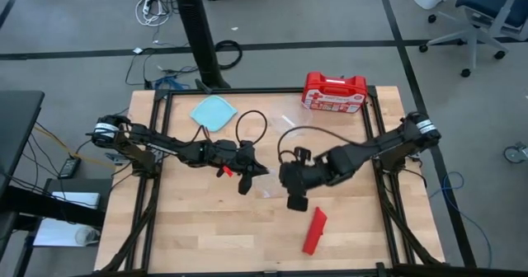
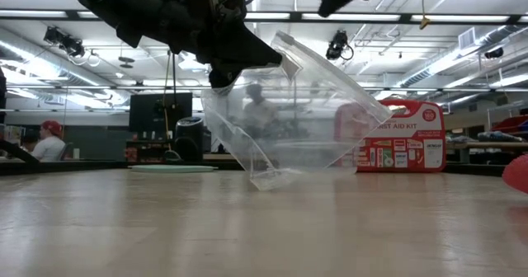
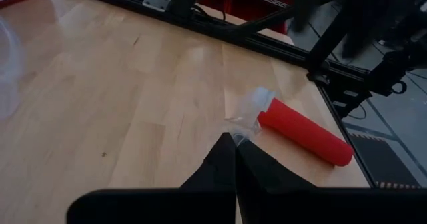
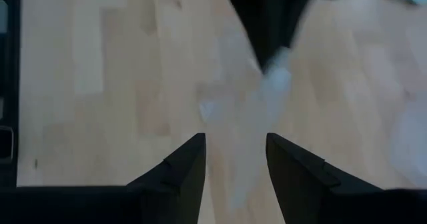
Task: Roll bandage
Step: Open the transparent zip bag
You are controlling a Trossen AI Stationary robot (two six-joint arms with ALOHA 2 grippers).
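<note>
While the left hand (image 2: 247, 63) pinches an empty clear bag (image 2: 297, 120), bandage (image 1: 314, 231) lies apart.

Bandage (image 2: 520, 174) cut off at edge

Left end effector (image 1: 247, 175) at table centre, fingers pressed shut, right end effector (image 1: 294, 196) just beside it, fingers parted

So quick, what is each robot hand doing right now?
Left gripper: shut on a corner of the clear plastic bag, holding it up.
Right gripper: open, holding nothing, close to the bag.
</note>
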